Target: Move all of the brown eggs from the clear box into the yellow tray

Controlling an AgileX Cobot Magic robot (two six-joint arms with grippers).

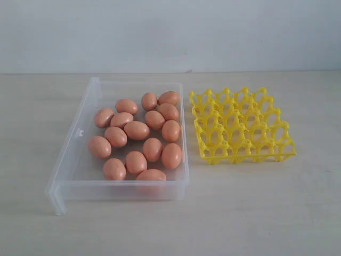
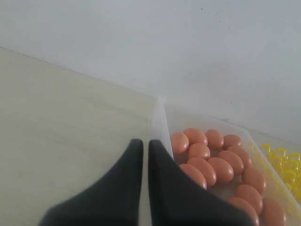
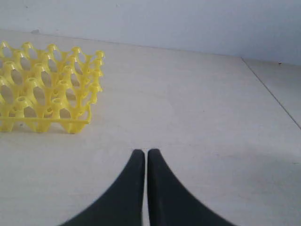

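The left hand (image 2: pixel 145 143), pressed together and empty, hovers just outside the box (image 2: pixel 160 125) of eggs (image 2: pixel 219 169), while the right hand (image 3: pixel 144 152), likewise pressed together, hangs apart from the tray (image 3: pixel 47 89) on the counter (image 3: pixel 202 122).

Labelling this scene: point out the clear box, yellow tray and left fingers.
clear box (image 1: pixel 73 141), exterior view, left wall
yellow tray (image 1: pixel 250 156), exterior view, front rim
left fingers (image 2: pixel 122 188), left wrist view, one finger's surface

Exterior high, frontal; left wrist shares box (image 1: pixel 88 168), right tray (image 1: pixel 250 157)
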